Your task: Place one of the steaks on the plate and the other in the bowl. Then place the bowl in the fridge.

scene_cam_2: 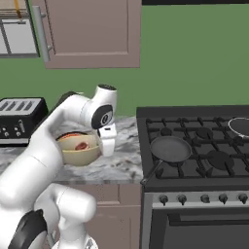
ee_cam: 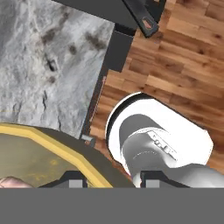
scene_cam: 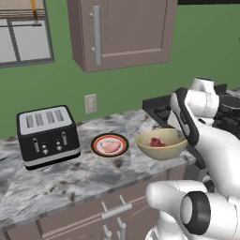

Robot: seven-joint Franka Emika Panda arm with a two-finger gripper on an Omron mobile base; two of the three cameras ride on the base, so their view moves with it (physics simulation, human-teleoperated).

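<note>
The tan-yellow bowl (scene_cam: 161,146) is at the counter's front right, beside the stove, and holds the deeper red steak (scene_cam: 157,142). My gripper (scene_cam_2: 107,145) points down at the right rim of the bowl (scene_cam_2: 77,151), open around it. In the hand view the yellow rim of the bowl (ee_cam: 52,146) runs between my gripper's (ee_cam: 110,180) fingertips, and the steak (ee_cam: 12,183) shows at the lower left. The pale pink steak (scene_cam: 110,146) lies on the red-rimmed plate (scene_cam: 95,145), left of the bowl. The fridge is out of view.
A black toaster (scene_cam: 47,136) stands on the marble counter (scene_cam: 70,183) to the left. The stove (scene_cam_2: 204,160) on the right carries a black frying pan (scene_cam_2: 170,148) and a second pan (scene_cam_2: 240,126). A wall cabinet (scene_cam: 126,33) hangs overhead. Wood floor (ee_cam: 188,65) lies below.
</note>
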